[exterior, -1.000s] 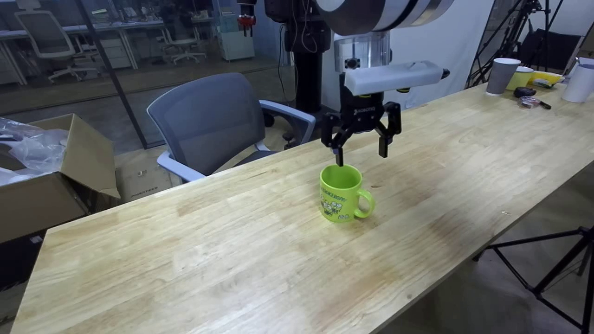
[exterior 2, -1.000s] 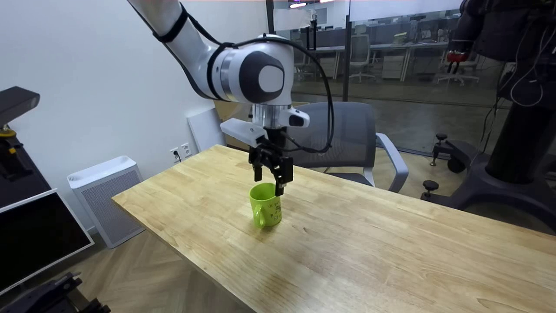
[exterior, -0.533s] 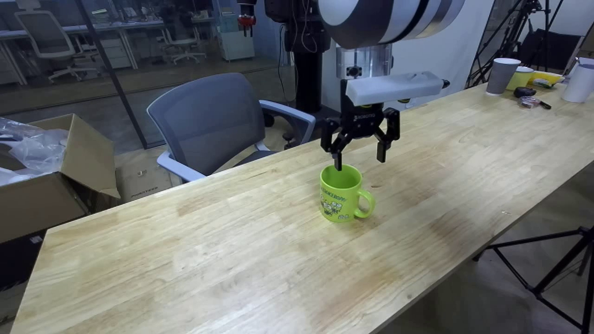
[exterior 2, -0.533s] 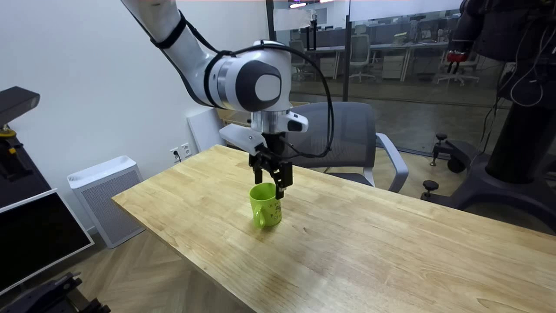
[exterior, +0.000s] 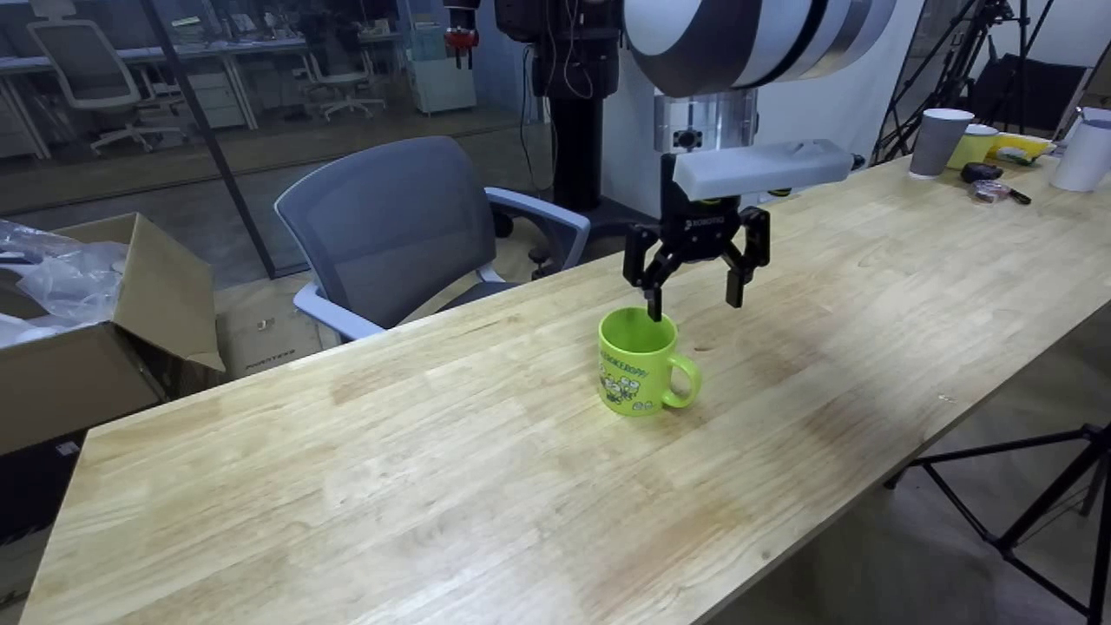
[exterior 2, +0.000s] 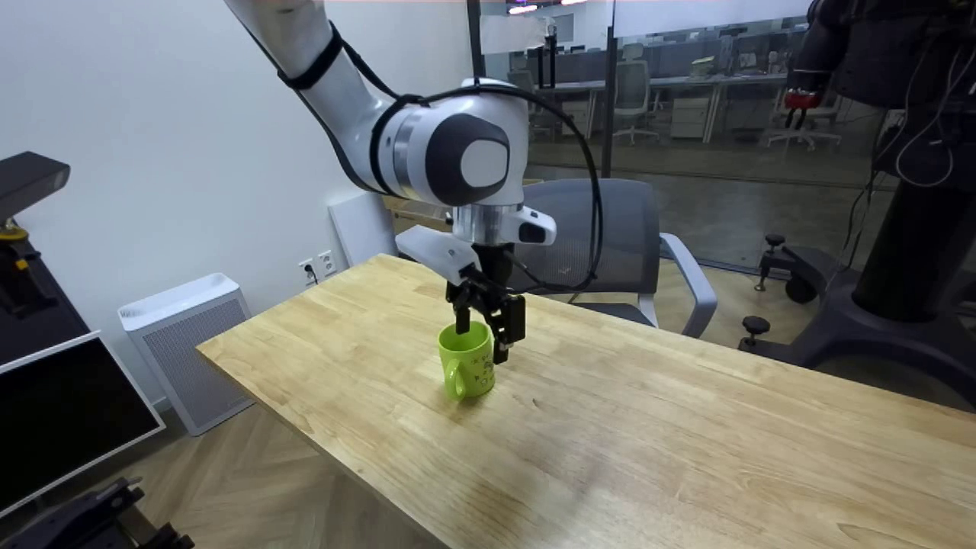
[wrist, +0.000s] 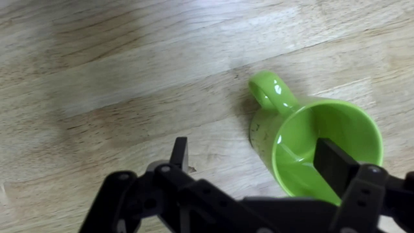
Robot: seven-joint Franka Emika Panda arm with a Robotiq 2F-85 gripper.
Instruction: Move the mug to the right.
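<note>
The lime-green mug (exterior: 632,382) stands upright on the wooden table, with a loop handle and a dark drawing on its side. It also shows in an exterior view (exterior 2: 471,372) and in the wrist view (wrist: 292,136). My black gripper (exterior: 694,299) is open and empty above the mug, as also seen in an exterior view (exterior 2: 481,338). In the wrist view, the open gripper (wrist: 252,145) has one finger over the mug's opening and the other outside, above bare wood. I cannot tell whether the fingertip dips below the rim.
The wooden table (exterior: 391,486) has a grey office chair (exterior: 391,226) at its edge. A grey cup (exterior: 940,143), a yellow-green cup (exterior: 972,148), a yellow bowl (exterior: 1020,148), a white container (exterior: 1083,158) and small dark items stand at the table's far end.
My gripper has come down a little, then shifted sideways, to the right in both exterior views. It stays open. The mug has not moved.
</note>
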